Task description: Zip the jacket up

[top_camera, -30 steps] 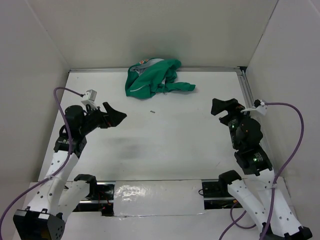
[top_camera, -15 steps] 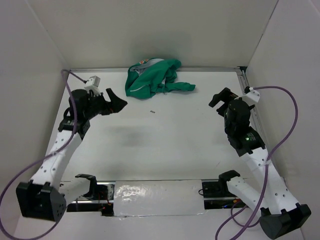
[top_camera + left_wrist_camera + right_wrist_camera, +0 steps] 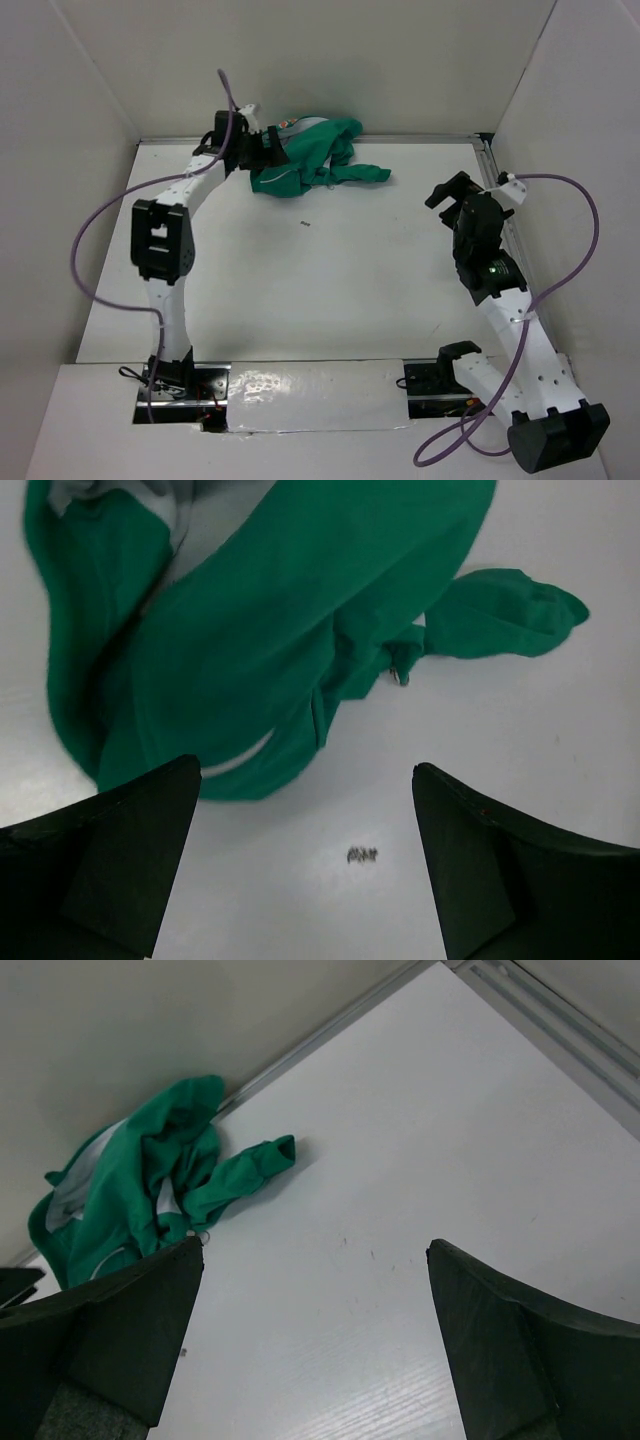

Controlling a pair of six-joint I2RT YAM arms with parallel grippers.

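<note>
The green jacket (image 3: 305, 155) lies crumpled at the back of the table by the rear wall, one sleeve stretched out to the right. It fills the top of the left wrist view (image 3: 270, 630), with white piping and a small metal zipper pull showing. It lies far off in the right wrist view (image 3: 150, 1200). My left gripper (image 3: 268, 150) is open and empty, hovering at the jacket's left side. My right gripper (image 3: 448, 192) is open and empty, well to the right of the jacket.
A small dark speck (image 3: 306, 225) lies on the white table in front of the jacket and also shows in the left wrist view (image 3: 361, 855). White walls enclose the table. A metal rail (image 3: 497, 195) runs along its right edge.
My left arm has reached far back and right, from the table's left side to the jacket's left edge. My right arm has moved down and turned a little.
</note>
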